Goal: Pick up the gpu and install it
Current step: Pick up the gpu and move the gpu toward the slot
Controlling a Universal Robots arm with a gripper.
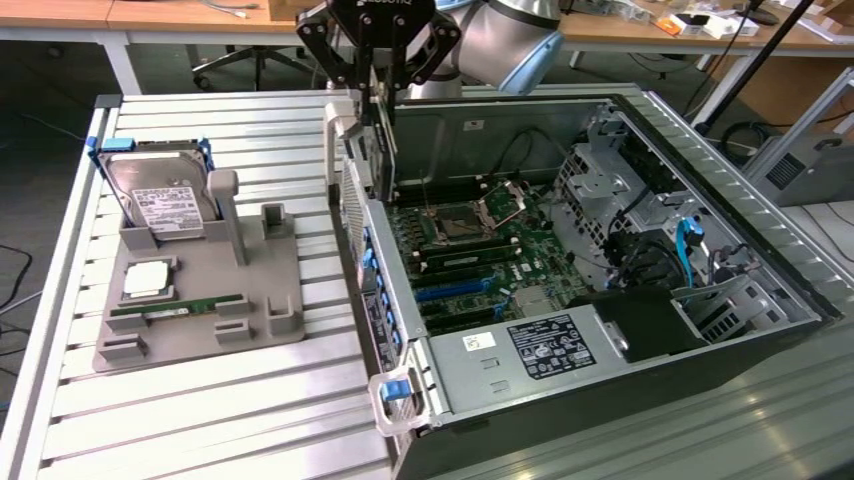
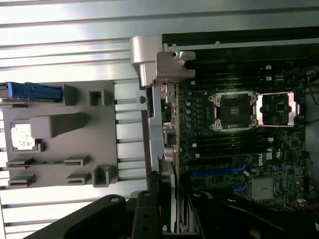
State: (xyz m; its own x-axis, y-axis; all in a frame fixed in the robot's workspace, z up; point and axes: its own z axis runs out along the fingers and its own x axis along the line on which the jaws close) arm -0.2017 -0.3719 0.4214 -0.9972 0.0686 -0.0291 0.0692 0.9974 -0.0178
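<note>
The open computer case [image 1: 627,400] lies on the slatted table [image 1: 200,420], with its motherboard [image 1: 467,240] facing up. At the exterior view's left stands a grey holder [image 1: 267,290] that carries the hard drive [image 1: 160,200].

The gripper [image 1: 379,85] is closed on the gpu [image 1: 383,150] and holds it above the rear wall of the case, near the processor socket [image 1: 454,220]. The card is apart from the motherboard and sits in no slot.

I judge the step to be the carrying of the card toward its place: picking is done, installing not yet.

The card hangs edge-on, and its long axis seems close to level. Its flat faces run about along the rear wall, while the blue slot [image 1: 447,290] runs across from that wall. I think seating calls for bringing the card's edge in line with a slot, with care near the wall. The bracket is at the card's upper end in the wrist view.
</note>
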